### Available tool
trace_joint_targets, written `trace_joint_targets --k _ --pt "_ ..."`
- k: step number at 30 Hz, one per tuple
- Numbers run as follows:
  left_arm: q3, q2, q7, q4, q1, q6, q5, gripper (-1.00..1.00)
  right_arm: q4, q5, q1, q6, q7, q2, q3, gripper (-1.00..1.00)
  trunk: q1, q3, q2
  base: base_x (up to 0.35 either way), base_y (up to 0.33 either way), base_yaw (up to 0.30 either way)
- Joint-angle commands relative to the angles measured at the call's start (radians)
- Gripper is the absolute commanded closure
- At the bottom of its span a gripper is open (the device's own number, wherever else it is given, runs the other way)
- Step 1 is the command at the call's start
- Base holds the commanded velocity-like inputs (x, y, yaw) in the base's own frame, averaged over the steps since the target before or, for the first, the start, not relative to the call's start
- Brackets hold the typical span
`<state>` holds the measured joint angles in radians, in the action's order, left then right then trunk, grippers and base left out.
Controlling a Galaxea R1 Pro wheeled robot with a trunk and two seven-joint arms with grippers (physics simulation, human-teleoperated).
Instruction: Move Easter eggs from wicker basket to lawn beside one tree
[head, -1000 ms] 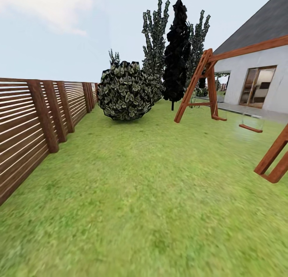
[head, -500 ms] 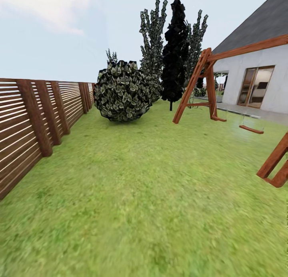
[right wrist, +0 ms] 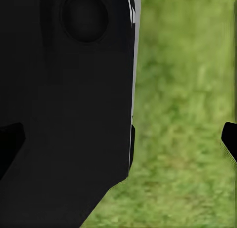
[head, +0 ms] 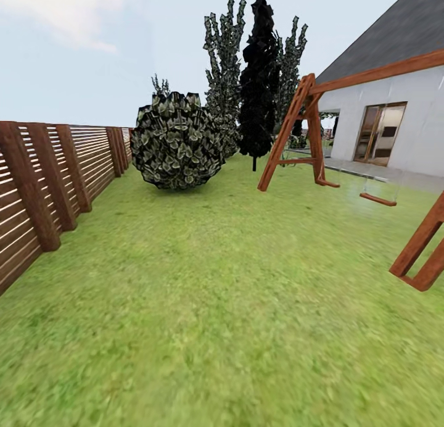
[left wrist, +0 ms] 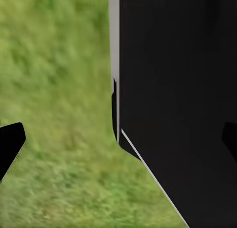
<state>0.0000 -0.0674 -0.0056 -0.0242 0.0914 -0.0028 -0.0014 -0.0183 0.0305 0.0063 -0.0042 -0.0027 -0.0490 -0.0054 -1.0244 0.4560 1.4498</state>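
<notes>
The lawn [head: 222,303] stretches ahead in the head view as mottled green grass. The Easter eggs and the wicker basket are out of view. In the left wrist view my left gripper [left wrist: 118,141] is open, its two dark fingertips far apart over grass, with a black part of the robot's body close by. In the right wrist view my right gripper [right wrist: 119,141] is open too, nothing between its fingers, above grass beside the same black body.
A slatted wooden fence [head: 43,180] runs along the left. A round dark bush [head: 176,142] stands ahead, with a near-black cypress [head: 258,81] and tall grey-green evergreens [head: 222,63] behind. A wooden swing frame [head: 308,131] and a white house [head: 394,118] lie to the right.
The whole head view has shifted: bush, cypress and swing sit a little further left and the fence posts nearer, so the camera has moved. Nothing in the garden itself moved.
</notes>
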Motion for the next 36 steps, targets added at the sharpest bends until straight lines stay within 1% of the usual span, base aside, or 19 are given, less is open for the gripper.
trace_joint_targets --k 1,36 --pt "0.000 0.000 -0.001 -0.002 0.001 0.000 0.000 -1.00 0.000 0.003 0.000 0.000 0.000 0.000 -0.001 -1.00 -0.001 0.001 0.000 0.318 0.000 -0.001" --pt "0.000 0.000 -0.001 -0.002 0.001 0.000 0.000 -1.00 0.000 0.003 0.000 0.000 0.000 0.000 -0.001 -1.00 -0.001 0.001 0.000 0.318 0.000 0.000"
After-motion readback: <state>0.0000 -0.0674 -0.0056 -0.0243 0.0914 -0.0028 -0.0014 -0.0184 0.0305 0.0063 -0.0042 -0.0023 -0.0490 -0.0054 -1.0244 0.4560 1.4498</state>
